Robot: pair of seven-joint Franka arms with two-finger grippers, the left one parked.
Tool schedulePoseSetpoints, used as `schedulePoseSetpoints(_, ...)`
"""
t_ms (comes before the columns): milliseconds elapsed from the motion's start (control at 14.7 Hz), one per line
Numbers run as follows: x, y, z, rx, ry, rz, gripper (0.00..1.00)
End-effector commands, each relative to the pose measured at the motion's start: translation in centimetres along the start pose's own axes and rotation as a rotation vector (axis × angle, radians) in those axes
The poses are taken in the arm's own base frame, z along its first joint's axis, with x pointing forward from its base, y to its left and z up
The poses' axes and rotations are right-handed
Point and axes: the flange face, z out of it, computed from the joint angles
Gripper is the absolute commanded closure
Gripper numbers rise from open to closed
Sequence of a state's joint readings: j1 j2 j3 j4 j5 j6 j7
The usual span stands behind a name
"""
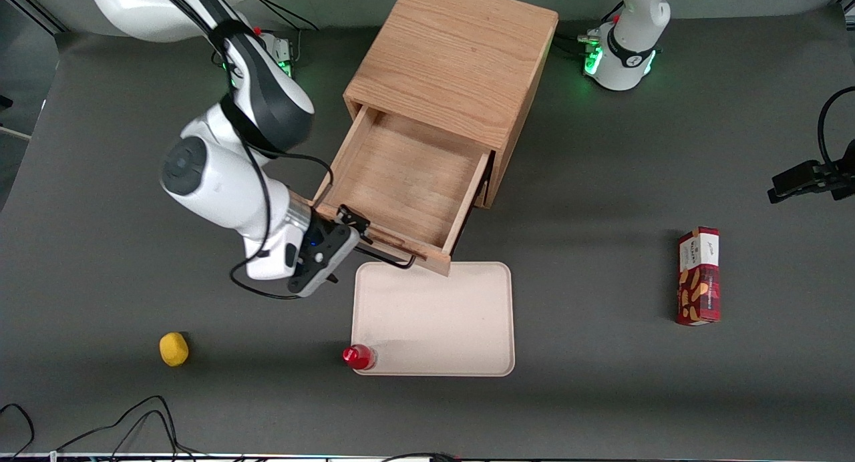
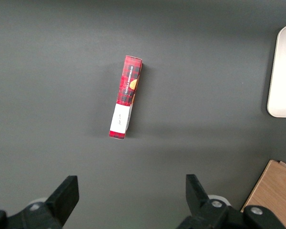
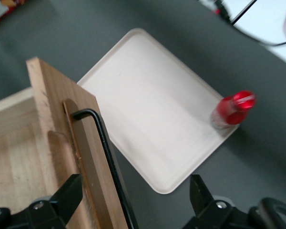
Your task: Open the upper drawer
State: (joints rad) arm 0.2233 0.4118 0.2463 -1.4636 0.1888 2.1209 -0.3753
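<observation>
The wooden cabinet (image 1: 454,55) stands at the middle of the table. Its upper drawer (image 1: 401,175) is pulled far out and its inside is bare. The black bar handle (image 1: 387,258) runs along the drawer front. My gripper (image 1: 354,223) is at the handle's end nearest the working arm. In the right wrist view the gripper (image 3: 135,190) is open. One of its fingers (image 3: 69,191) is over the drawer's inside, and the other is out over the table. The drawer front (image 3: 57,105) and the handle (image 3: 102,138) lie between them, untouched.
A cream tray (image 1: 434,322) lies in front of the drawer. A red-capped bottle (image 1: 359,356) stands at the tray's corner nearest the front camera. A yellow object (image 1: 174,349) lies toward the working arm's end, a red box (image 1: 699,275) toward the parked arm's.
</observation>
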Motion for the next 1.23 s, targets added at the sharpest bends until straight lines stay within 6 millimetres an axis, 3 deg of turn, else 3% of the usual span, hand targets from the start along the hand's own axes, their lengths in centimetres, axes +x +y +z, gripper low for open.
schedulePoseSetpoints(0, -1.9, 3.4, -6.8, -0.041, 0.05, 0.064, 0.0)
schedulePoseSetpoints(205, -5.0, 6.3, -13.3, -0.114, 0.091, 0.134, 0.0)
schedulePoseSetpoints(409, -9.9, 9.1, -15.9, -0.122, 0.006, 0.251, 0.0)
schedulePoseSetpoints(545, -12.9, 10.4, -18.3, -0.12, -0.068, 0.474, 0.0)
schedulePoseSetpoints(955, -18.8, 11.2, -23.6, -0.311, -0.245, 0.668, 0.0)
schedulePoseSetpoints(1159, -19.4, 11.1, -24.4, -0.314, -0.245, 0.683, 0.0)
